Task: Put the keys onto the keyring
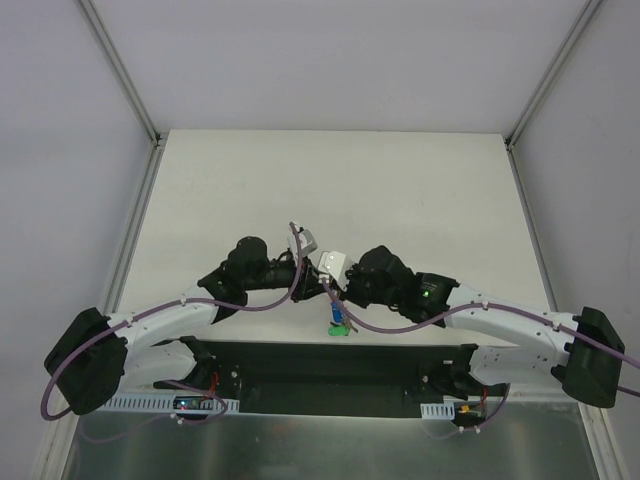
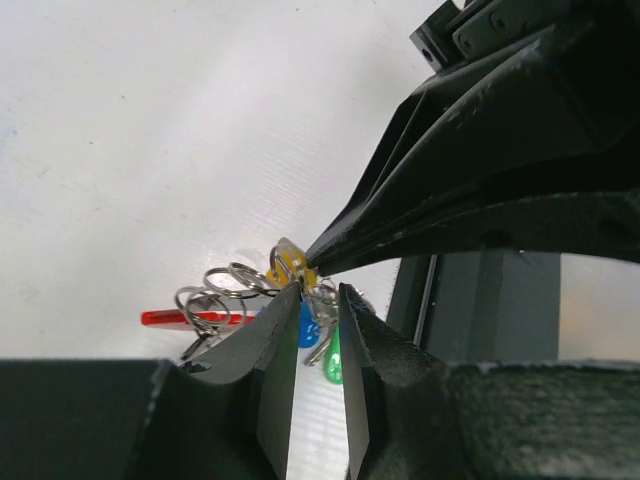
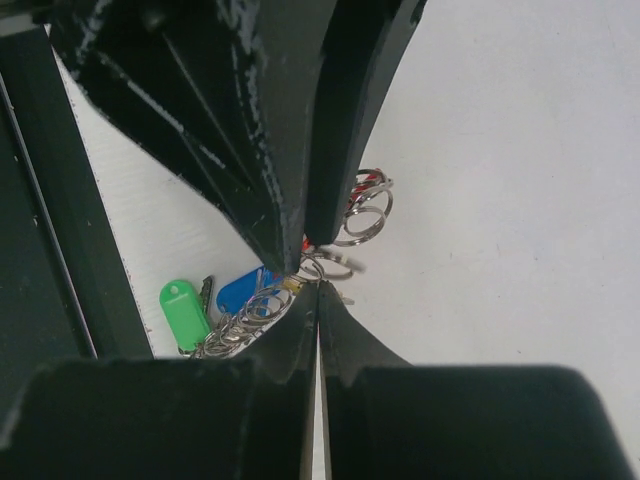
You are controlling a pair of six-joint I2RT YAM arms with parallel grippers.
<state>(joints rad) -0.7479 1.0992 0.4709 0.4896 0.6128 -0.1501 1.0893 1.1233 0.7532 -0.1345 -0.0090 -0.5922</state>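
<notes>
A bare white table (image 1: 400,190) fills the enclosure, with grey side walls (image 1: 70,150) and a black strip (image 1: 330,365) along its near edge between the arm bases. The two arms reach in from either side and meet nose to nose near the table's near middle, purple cables (image 1: 400,325) looping along them. Each arm crowds the other's wrist view. The right gripper (image 3: 318,292) has its fingers pressed together to a hairline slit. From the left wrist its closed tip meets the yellow cap (image 2: 290,268), though what it nips there is hidden. The left gripper (image 2: 320,295) shows a narrow slot between its fingers, with the bunch sitting right at the tips. I cannot tell whether it actually pinches any of it. The keys (image 1: 340,320) sit just below the meeting point in the overhead view, on its near side. A blue cap (image 3: 240,290) and a green cap (image 3: 183,312) lie side by side with silver blades beside them. The keyring (image 3: 362,225) appears as several overlapping thin wire loops tangled beside the fingertips. Its red band (image 2: 185,318) pokes out edge-on past the loops, away from the keys.
</notes>
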